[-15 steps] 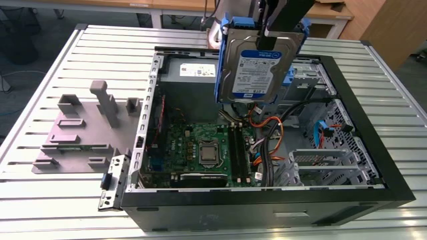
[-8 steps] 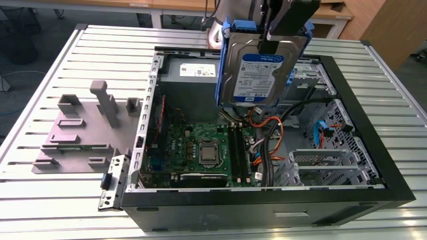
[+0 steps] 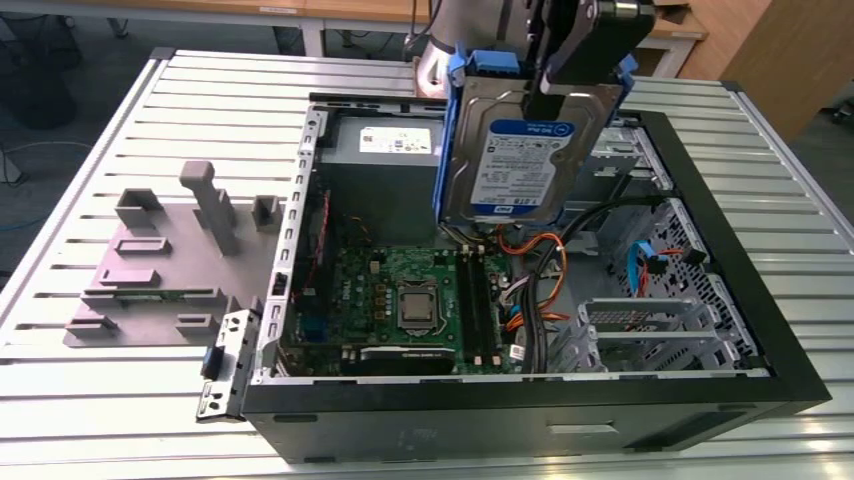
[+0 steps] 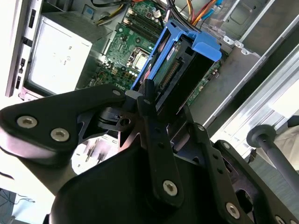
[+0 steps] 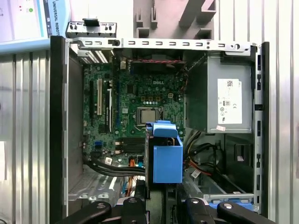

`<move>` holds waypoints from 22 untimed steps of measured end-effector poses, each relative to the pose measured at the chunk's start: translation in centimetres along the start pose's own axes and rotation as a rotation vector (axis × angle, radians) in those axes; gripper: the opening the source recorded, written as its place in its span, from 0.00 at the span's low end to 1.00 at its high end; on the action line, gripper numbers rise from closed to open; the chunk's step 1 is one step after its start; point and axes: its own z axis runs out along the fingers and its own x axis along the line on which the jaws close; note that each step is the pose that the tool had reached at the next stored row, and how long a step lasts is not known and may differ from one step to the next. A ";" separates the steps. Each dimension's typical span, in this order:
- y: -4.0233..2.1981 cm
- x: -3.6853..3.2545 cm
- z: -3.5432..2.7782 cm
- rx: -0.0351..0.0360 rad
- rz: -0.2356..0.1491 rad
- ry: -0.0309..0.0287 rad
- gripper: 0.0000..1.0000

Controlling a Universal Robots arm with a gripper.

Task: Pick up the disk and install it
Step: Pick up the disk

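The disk [image 3: 514, 160] was bare silver metal with a dull sheen, under a smooth white-and-blue label. Its bracket [image 5: 167, 161] was glossy blue plastic. The end effector [image 3: 545, 100] looked black and semi-matt, with bright metal screw heads. The desk [image 3: 120, 420] was ribbed, shiny light metal. The stand [image 3: 147, 260] was matt grey plastic. The computer case [image 3: 534, 415] had a matt black shell around bare grey sheet metal, and its grey metal box [image 3: 380, 165] carried a white paper sticker [image 3: 396, 140].

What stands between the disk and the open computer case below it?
No cover is visible. The gripper holds the disk above the case; loose cables lie under it, beside the motherboard.
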 end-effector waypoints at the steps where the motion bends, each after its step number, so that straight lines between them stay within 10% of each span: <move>1: -0.03 0.15 0.00 0.0000 0.000 -0.0001 0.35; 22: -0.75 3.24 -0.08 0.0000 0.000 -0.0001 0.35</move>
